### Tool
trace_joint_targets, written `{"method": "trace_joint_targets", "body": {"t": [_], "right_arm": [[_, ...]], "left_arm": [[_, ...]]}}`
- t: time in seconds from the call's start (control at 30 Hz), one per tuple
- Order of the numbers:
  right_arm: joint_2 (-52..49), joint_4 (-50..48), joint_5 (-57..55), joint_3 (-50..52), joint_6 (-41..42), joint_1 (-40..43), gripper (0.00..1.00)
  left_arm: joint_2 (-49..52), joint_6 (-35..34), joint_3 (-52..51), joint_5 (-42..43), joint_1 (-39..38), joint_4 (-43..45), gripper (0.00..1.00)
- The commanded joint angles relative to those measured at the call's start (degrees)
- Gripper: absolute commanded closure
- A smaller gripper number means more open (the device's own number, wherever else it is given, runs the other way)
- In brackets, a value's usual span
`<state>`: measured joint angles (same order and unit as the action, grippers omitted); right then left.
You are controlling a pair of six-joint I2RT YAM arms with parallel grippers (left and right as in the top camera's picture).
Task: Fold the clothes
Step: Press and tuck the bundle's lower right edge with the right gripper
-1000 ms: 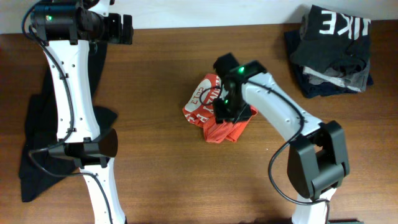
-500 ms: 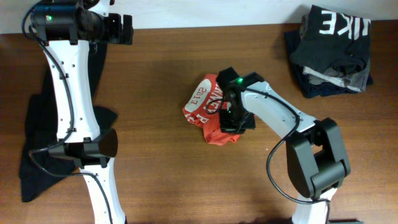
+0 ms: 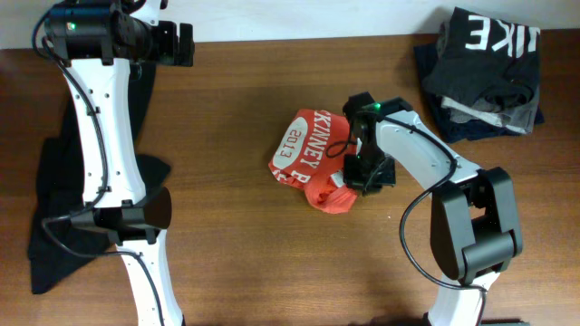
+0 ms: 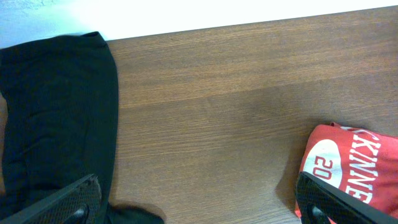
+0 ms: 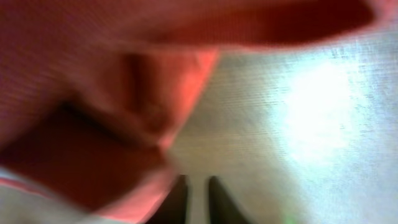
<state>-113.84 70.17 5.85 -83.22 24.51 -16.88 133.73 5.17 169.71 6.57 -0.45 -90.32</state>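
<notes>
The red-orange T-shirt [image 3: 306, 154] lies crumpled in the middle of the table, with white lettering and "2013" facing up. Its left edge also shows in the left wrist view [image 4: 348, 162]. My right gripper [image 3: 352, 178] is low at the shirt's right edge. In the blurred right wrist view its fingers [image 5: 196, 193] are almost together with only a slim gap, and red cloth [image 5: 93, 106] lies just left of them, not clearly between them. My left gripper [image 3: 186, 43] is high at the back left, open and empty [image 4: 199, 196].
A long black garment [image 3: 63, 181] lies along the left edge under the left arm and shows in the left wrist view [image 4: 56, 118]. A dark and grey folded stack with white block letters [image 3: 485, 77] sits at the back right corner.
My right gripper has moved right, from on top of the shirt to its right edge. The shirt has shifted and spread slightly right, showing more lettering. The left arm has not moved.
</notes>
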Motion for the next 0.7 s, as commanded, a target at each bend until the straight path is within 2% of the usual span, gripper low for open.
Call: {"method": "trace_joint_targets", "body": {"t": [0.0, 0.13, 0.27, 0.3, 0.37, 0.43, 0.53, 0.67], "right_arm": [[0.5, 1.4, -1.4, 2.5, -0.2, 1.3, 0.79], [0.7, 3.5, -1.2, 3.1, -0.2, 2.5, 0.77], [2.0, 1.4, 3.2, 3.1, -2.6, 3.2, 0.74], [2.8, 0.0, 5.5, 3.1, -3.3, 3.2, 0.67], [3.9, -1.8, 8.0, 3.1, -3.3, 3.2, 0.43], [4.8, -3.6, 10.1, 3.1, -3.3, 3.2, 0.29], [5.7, -6.2, 12.3, 3.1, -3.3, 3.2, 0.17], [6.4, -8.8, 14.8, 3.1, -3.2, 3.2, 0.15]], "left_arm": [[0.4, 1.1, 0.6, -0.6, 0.3, -0.3, 0.01], [0.4, 1.1, 0.6, -0.6, 0.3, -0.2, 0.01], [0.4, 1.1, 0.6, -0.6, 0.3, -0.2, 0.01], [0.4, 1.1, 0.6, -0.6, 0.3, -0.2, 0.01], [0.4, 1.2, 0.6, -0.6, 0.4, -0.2, 0.01], [0.4, 1.2, 0.6, -0.7, 0.4, -0.2, 0.01], [0.4, 1.2, 0.6, -0.7, 0.4, -0.2, 0.01], [0.4, 1.1, 0.6, -0.6, 0.4, -0.2, 0.01]]}}
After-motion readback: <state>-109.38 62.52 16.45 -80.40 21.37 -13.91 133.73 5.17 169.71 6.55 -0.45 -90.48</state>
